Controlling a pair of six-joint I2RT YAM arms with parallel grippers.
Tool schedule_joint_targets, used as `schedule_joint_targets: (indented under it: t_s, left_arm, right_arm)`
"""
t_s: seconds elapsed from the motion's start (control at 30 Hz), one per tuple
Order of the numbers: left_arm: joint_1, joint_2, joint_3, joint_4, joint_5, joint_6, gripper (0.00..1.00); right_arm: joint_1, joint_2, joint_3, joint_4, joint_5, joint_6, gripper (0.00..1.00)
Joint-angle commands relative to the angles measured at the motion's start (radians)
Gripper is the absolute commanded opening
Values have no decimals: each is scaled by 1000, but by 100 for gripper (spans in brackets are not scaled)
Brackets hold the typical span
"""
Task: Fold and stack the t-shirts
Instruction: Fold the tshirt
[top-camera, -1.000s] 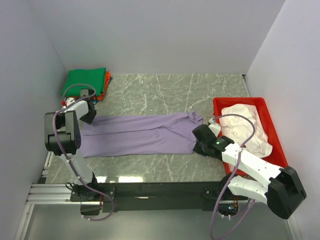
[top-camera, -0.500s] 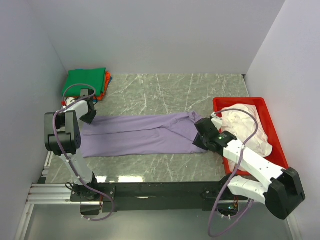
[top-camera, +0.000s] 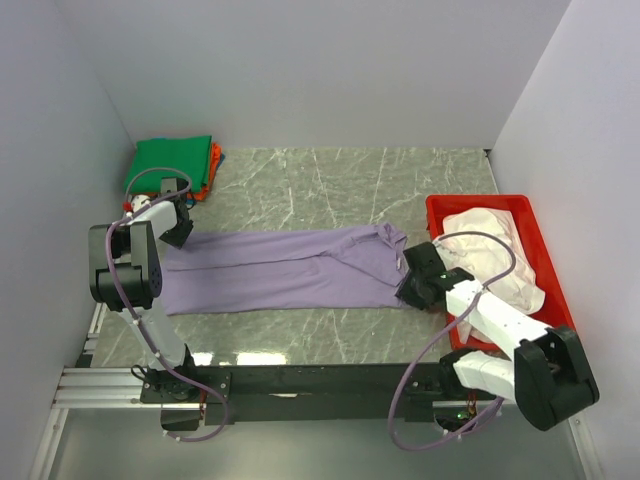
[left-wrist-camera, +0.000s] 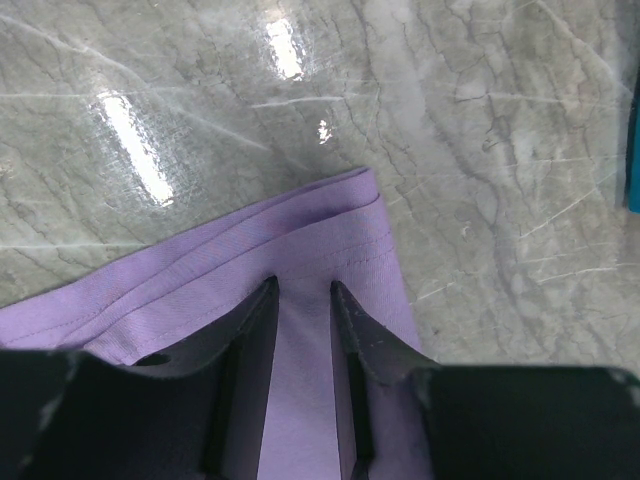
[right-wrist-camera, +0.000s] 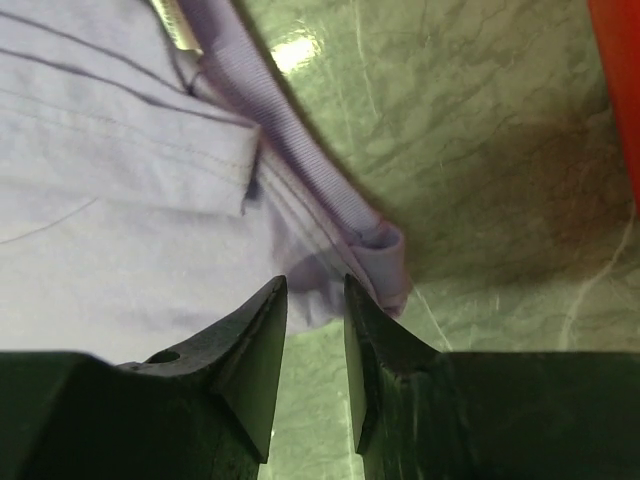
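Observation:
A lavender t-shirt (top-camera: 280, 270) lies folded into a long strip across the table, left to right. My left gripper (top-camera: 180, 232) rests on its left end. In the left wrist view its fingertips (left-wrist-camera: 302, 285) stand a little apart over the flat purple hem corner (left-wrist-camera: 330, 230), and nothing is bunched between them. My right gripper (top-camera: 412, 284) is at the strip's right end, open. Its tips (right-wrist-camera: 316, 282) sit just short of the ribbed collar fold (right-wrist-camera: 375, 250), with bare table between the fingers.
A red tray (top-camera: 480, 201) at the right holds a crumpled pale t-shirt (top-camera: 495, 255); its wall shows at the right wrist view's edge (right-wrist-camera: 622, 80). Folded green (top-camera: 170, 162) and orange-red (top-camera: 213, 165) shirts are stacked at the back left corner. White walls close in on three sides.
My right gripper has opened wider and is still at the lavender shirt's collar end. The left arm has not moved.

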Motion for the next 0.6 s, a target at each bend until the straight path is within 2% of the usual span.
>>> schedule_joint_targets:
  t_s: [0.0, 0.07, 0.17, 0.33, 0.57]
  left_arm:
    - [11, 7, -12, -7, 2, 18, 34]
    - [10, 1, -12, -7, 1, 21, 34]
    - [11, -1, -7, -15, -5, 26, 34]
    - [10, -1, -3, -15, -13, 35, 34]
    - [10, 24, -3, -12, -1, 32, 33]
  right_arm:
    - [-11, -74, 54, -20, 10, -25, 36]
    - [-15, -105, 149, -29, 33, -66, 36]
    - [-27, -26, 345, -41, 54, -160, 36]
    - [-22, 285, 674, -89, 136, -321, 36]
    - [-24, 631, 953, -155, 182, -435, 36]
